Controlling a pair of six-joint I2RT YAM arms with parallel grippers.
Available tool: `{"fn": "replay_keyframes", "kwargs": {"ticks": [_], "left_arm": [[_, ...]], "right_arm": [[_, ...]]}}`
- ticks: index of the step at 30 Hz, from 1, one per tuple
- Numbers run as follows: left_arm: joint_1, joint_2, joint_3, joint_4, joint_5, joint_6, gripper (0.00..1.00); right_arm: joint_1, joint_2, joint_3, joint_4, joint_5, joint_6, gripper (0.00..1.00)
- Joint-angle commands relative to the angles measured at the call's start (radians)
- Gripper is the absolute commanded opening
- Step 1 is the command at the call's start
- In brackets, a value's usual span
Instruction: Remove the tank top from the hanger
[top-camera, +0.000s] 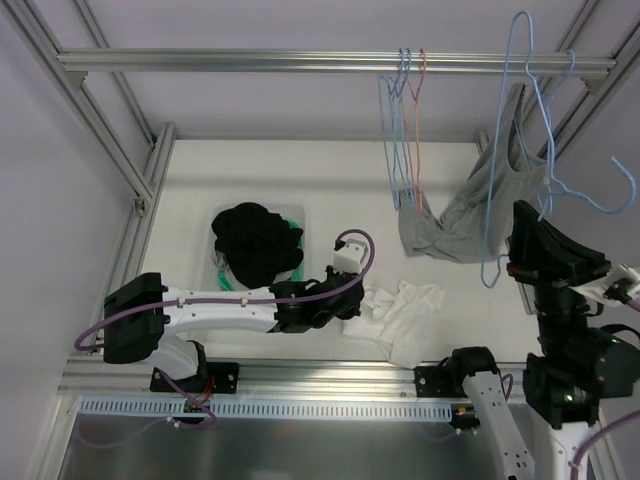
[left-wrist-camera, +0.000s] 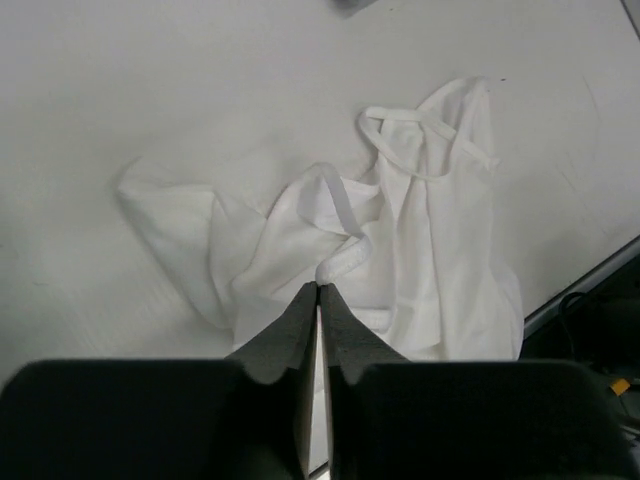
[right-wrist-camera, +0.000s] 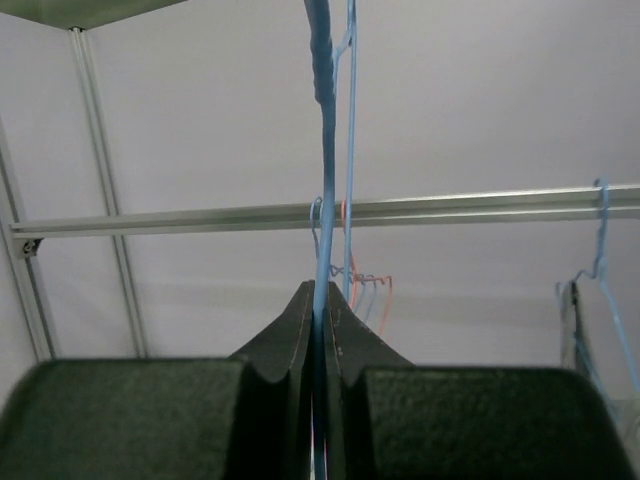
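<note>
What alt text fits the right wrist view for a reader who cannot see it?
The right gripper, jaws shut, clamps a blue hanger, its wire running straight up. Behind, a metal rail carries other hangers.

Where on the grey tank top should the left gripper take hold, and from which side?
I would grip the bunched lower fold of the tank top, coming from its left with the left gripper. There the cloth hangs loose and thick, clear of the hanger wire.
</note>
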Motion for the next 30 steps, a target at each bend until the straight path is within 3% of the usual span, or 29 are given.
{"fn": "replay_keyframes", "kwargs": {"ticks": [1,3,5,8,11,16,23,30], "left_arm": [[-0.006,0.003,0.074,-0.063,-0.051,-0.060,0.13],[-0.005,0.000,0.083,-0.096,-0.051,-0.057,0.39],[-0.002,-0.020,0.120,-0.160,-0.074,-0.062,0.84],[0.006,-0.083,0.161,-0.277,-0.121,-0.030,0.98],[0.047,-0.157,0.204,-0.404,-0.109,0.007,0.99],[0.110,-0.299,0.209,-0.547,-0.077,0.041,0.99],[0.130,-0.500,0.197,-0.694,0.069,0.130,0.99],[0.130,-0.615,0.111,-0.802,0.097,0.182,0.98]], "right_arm": [[0.004,0.027,0.289,-0.572,0.056,-0.160,0.00],[0.004,0.061,0.372,-0.826,0.109,-0.184,0.00],[0.006,0.106,0.455,-0.956,0.131,-0.207,0.00],[0.006,0.152,0.518,-1.126,0.123,-0.215,0.00],[0.004,0.187,0.546,-1.219,0.120,-0.221,0.00],[0.007,0.263,0.550,-1.228,0.113,-0.239,0.00],[0.006,0.527,0.616,-1.081,0.096,-0.249,0.00],[0.006,0.756,0.786,-0.977,0.080,-0.223,0.00]]}}
